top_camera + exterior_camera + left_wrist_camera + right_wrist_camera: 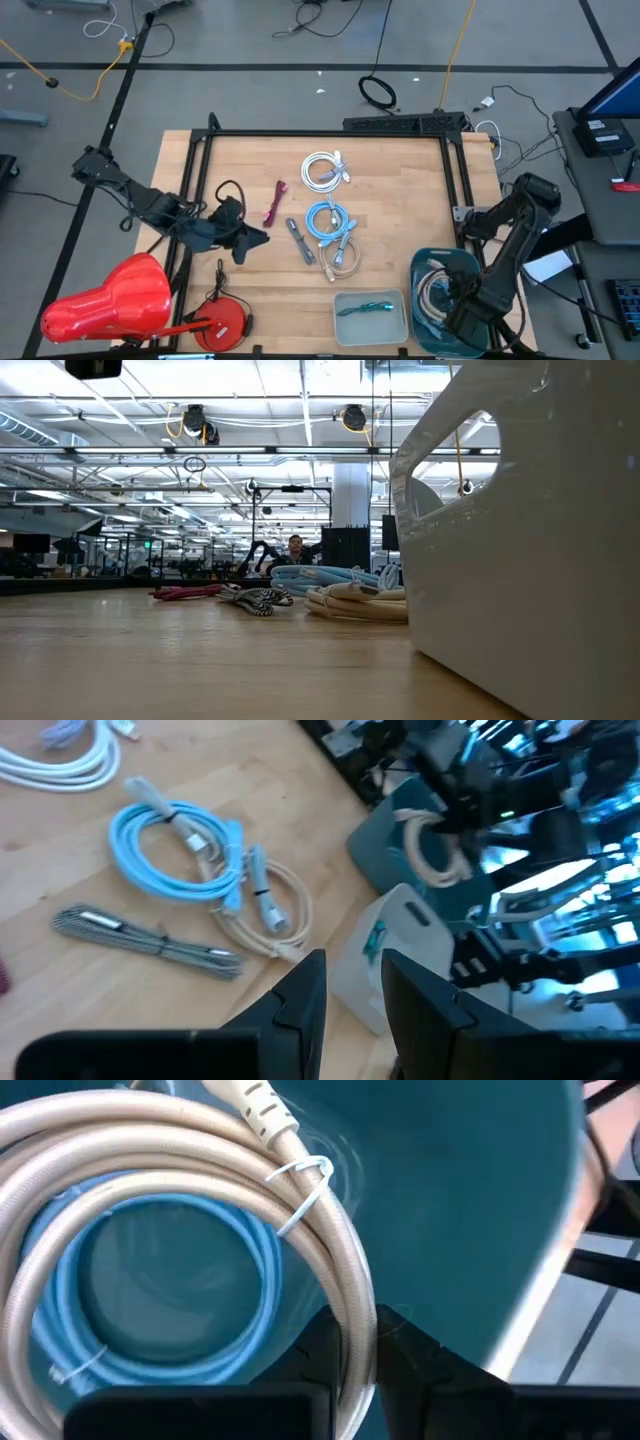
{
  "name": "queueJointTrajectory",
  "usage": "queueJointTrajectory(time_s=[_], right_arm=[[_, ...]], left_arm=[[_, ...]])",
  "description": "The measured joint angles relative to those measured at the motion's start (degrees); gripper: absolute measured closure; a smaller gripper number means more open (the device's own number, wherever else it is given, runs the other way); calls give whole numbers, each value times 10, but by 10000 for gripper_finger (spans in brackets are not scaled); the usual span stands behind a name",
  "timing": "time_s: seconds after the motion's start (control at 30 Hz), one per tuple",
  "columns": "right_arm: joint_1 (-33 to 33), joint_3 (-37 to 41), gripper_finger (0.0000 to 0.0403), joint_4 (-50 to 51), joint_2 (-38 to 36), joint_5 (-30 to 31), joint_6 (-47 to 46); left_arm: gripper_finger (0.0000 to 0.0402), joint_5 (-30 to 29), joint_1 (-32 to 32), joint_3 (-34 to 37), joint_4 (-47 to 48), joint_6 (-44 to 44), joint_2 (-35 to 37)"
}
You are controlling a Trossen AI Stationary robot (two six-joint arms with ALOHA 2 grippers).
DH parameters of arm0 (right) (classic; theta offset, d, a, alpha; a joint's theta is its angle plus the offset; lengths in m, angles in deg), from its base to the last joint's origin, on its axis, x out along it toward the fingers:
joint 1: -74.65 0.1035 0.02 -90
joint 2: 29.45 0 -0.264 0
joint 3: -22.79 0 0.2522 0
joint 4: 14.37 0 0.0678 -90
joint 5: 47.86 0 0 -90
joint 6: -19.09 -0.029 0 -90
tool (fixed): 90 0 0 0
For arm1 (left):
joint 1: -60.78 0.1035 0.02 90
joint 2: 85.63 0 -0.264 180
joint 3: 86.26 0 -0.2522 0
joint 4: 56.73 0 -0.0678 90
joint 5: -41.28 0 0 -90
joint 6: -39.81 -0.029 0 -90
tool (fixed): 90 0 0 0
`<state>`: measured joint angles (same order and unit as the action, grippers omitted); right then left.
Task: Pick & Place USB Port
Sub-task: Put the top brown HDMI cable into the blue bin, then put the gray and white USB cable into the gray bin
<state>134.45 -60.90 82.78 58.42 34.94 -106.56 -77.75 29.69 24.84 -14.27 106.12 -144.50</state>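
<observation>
Several coiled USB cables lie on the wooden table: a white one (325, 170), a blue one (330, 220), a beige one (343, 258), a grey braided one (299, 241) and a magenta one (274, 202). My right gripper (358, 1355) is down in the teal bin (430, 268) at the near right, shut on a beige coiled cable (150, 1140). That cable lies over a blue coil (180, 1360). My left gripper (355, 995) hovers near the table's left, left of the grey cable. It is open by a narrow gap and empty. My right gripper pinches the bundled strands of the beige coil (355, 1315) between its two fingers, a little below the white tie (305, 1185). The fingers come from above, pointing down into the bin, and lie across the strands. The coil sits over the blue coil in the bin.
A white tray (345, 330) with a teal cable (368, 307) stands at the near edge, left of the bin. A red object (110, 300) and a red reel (225, 322) lie at the near left. A black frame (330, 133) borders the table.
</observation>
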Motion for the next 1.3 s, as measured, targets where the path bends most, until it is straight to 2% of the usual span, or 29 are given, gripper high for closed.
queueJointTrajectory(time_s=[0.13, 0.27, 0.5, 0.73, 0.83, 1.03, 1.2, 1.3], right_arm=[[1, 49, 372, -66, -4, 16, -6], [1, 101, 372, -136, -4, 6, -4], [6, 149, 370, -157, -4, -43, -7], [6, 152, 300, -183, -5, -24, 13], [7, 152, 283, -194, -4, -19, 18], [7, 146, 271, -177, -4, -18, 25], [-4, 95, 278, -73, -5, -4, 45], [-18, 50, 282, -17, -14, 39, 70]], left_arm=[[300, -12, -13, 0, -16, 0, 0], [300, -29, -21, 0, -31, 0, 0], [300, -41, -31, 0, -62, -2, -27], [300, -24, -31, 0, -84, 7, -69], [300, -15, -31, 0, -100, 5, -86], [300, -9, -31, 0, -125, 4, -111], [300, -9, -31, 0, -132, 5, -114], [300, -9, -27, 0, -142, 0, -114]])
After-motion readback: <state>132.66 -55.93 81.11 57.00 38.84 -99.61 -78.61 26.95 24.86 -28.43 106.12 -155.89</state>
